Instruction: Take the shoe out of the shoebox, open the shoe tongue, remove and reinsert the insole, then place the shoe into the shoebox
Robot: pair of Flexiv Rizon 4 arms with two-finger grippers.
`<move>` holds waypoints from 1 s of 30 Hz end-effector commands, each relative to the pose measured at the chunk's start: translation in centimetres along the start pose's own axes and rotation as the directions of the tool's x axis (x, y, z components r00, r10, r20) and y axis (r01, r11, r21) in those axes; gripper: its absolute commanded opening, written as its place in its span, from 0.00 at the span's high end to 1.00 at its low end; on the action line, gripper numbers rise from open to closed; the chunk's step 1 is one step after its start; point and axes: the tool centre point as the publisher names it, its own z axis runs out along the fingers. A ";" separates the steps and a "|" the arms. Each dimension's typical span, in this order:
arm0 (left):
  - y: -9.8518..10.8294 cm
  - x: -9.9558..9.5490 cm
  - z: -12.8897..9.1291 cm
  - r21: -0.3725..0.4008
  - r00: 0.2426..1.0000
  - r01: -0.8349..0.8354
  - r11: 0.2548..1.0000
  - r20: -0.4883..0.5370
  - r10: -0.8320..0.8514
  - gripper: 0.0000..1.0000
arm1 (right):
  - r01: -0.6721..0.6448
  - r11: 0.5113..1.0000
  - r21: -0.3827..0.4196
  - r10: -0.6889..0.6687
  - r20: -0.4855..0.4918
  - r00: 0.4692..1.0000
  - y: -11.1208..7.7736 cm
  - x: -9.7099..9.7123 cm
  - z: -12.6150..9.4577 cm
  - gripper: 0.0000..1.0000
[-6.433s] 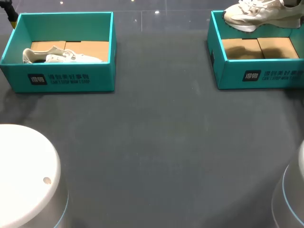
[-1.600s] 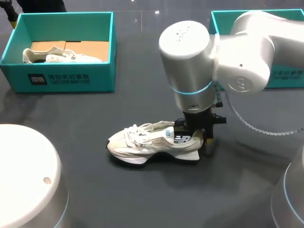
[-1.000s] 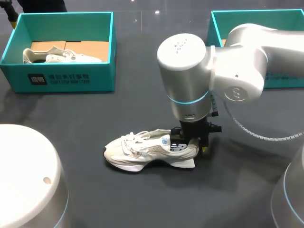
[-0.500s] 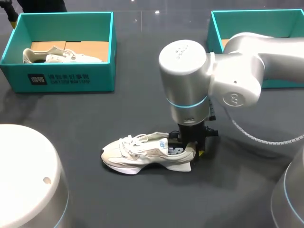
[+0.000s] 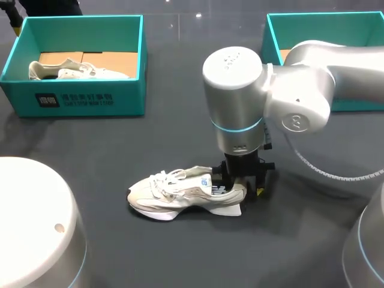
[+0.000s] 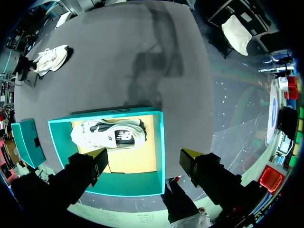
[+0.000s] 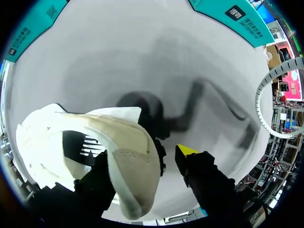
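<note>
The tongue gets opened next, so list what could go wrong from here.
1. The right tool sits open with the heel of the shoe between its fingers. If it lifts away, a finger could snag the collar and tip the shoe.
2. The shoe rests loose on the table, so pulling the tongue with nothing pinning it may just drag it.

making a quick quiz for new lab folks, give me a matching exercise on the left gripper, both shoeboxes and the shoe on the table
1 left gripper
2 left shoebox
3 right shoebox
4 shoe on the table

a partly hidden behind the right arm
b standing on its sole, outside both boxes
c holds another shoe
d open, above a shoebox

Pairs: 1-d, 2-c, 3-a, 4-b
</note>
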 end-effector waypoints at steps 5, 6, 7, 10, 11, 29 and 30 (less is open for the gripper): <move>-0.1 0.0 -0.1 -0.001 1.000 -0.001 1.000 -0.001 0.001 0.00 | 0.011 1.000 0.006 -0.011 -0.026 1.000 -0.5 -0.6 -4.9 0.00; -0.1 0.0 -0.1 -0.001 1.000 -0.001 1.000 -0.001 0.001 0.00 | 0.025 1.000 0.006 -0.025 -0.056 0.998 -0.6 -0.8 -5.7 0.00; -0.1 0.0 -0.1 -0.001 1.000 -0.001 1.000 -0.001 0.001 0.00 | 0.031 0.999 0.012 -0.030 -0.046 0.998 -0.7 -0.9 -6.5 0.00; -0.1 0.0 -0.1 -0.001 1.000 -0.001 1.000 -0.001 0.001 0.00 | 0.071 0.997 -0.002 -0.071 -0.096 0.993 -0.8 -1.4 -8.7 0.00; -0.1 0.0 -0.1 -0.001 1.000 -0.001 1.000 -0.001 0.001 0.00 | 0.077 0.997 -0.004 -0.077 -0.100 0.992 -0.8 -1.6 -9.4 0.00; -0.1 0.0 -0.1 -0.001 1.000 -0.001 1.000 -0.001 0.001 0.00 | 0.466 0.867 -0.177 -0.498 -0.357 0.790 -1.2 -4.9 -15.6 0.00; -0.1 0.0 -0.1 -0.001 1.000 -0.001 1.000 -0.001 0.001 0.00 | 0.466 0.867 -0.177 -0.498 -0.357 0.790 -1.2 -4.9 -15.6 0.00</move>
